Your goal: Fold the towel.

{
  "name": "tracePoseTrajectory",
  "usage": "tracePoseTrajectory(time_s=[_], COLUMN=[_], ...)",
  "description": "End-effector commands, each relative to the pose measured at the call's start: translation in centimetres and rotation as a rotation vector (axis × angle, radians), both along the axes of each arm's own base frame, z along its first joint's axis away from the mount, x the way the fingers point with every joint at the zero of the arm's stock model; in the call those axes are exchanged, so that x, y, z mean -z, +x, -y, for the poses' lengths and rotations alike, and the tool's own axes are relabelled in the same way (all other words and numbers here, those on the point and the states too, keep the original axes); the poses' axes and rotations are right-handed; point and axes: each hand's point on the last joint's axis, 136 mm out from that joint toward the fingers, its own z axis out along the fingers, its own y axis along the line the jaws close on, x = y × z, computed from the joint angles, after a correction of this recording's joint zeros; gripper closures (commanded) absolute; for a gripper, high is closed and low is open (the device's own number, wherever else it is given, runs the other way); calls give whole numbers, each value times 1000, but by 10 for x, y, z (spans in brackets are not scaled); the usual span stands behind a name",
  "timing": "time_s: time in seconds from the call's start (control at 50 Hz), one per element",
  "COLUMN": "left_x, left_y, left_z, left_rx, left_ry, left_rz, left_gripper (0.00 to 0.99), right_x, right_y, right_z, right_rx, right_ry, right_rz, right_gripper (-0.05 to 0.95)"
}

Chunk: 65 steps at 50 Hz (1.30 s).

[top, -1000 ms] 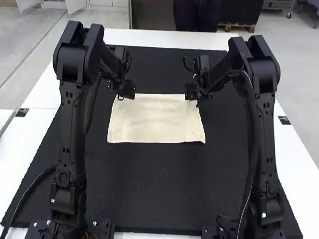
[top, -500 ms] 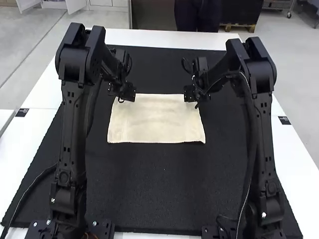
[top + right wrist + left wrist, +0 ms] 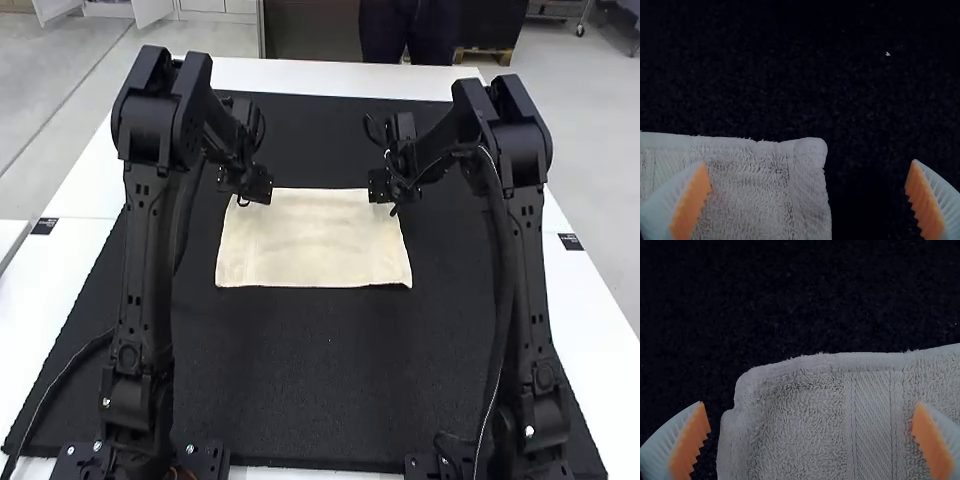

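The cream towel (image 3: pixel 312 240) lies spread flat as a rectangle on the black mat. At its far left corner is my left gripper (image 3: pixel 262 190); my right gripper (image 3: pixel 380 188) is at the far right corner. In the left wrist view my left gripper (image 3: pixel 811 425) is open, its fingers on either side of the towel's corner (image 3: pixel 800 420). The right wrist view has my right gripper (image 3: pixel 807 182) open too, with the towel's other far corner (image 3: pixel 765 185) between its fingers. Neither gripper is closed on cloth.
A black mat (image 3: pixel 300 380) covers most of the white table (image 3: pixel 600 330), extending around the towel on all sides. The two arms rise along the left and right of the mat. A dark cable (image 3: pixel 62 375) curves beside the left arm's base.
The right arm has shifted slightly toward the left. My left arm has moved very slightly to the right, then stayed still. The towel lies as before.
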Motion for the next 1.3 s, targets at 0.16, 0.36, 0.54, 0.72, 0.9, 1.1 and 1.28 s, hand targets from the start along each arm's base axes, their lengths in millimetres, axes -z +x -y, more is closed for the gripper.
tracePoseTrajectory(time_s=[0.16,0.36,0.54,0.72,0.9,1.1,1.28], left_x=[2,1,-1,0,0,0,0], left_y=[4,4,6,6,6,6,7], left_z=[12,14,14,14,14,15,15], left_rx=[16,19,18,17,13,9,7], left_ry=[3,3,2,2,-1,-13,-15], left_rz=[1,1,3,-2,-1,-1,1], left_gripper=[46,66,90,93,134,184,185], right_x=[-4,-7,-9,-10,-11,-13,-17], right_y=[5,7,7,7,9,9,10], right_z=[-9,-10,-10,-11,-11,-11,-12], right_rx=[-23,-19,-18,-18,-16,-13,-9], right_ry=[0,4,8,10,13,18,29], right_rz=[14,13,13,14,17,21,28], right_gripper=[25,52,125,143,189,275,352])
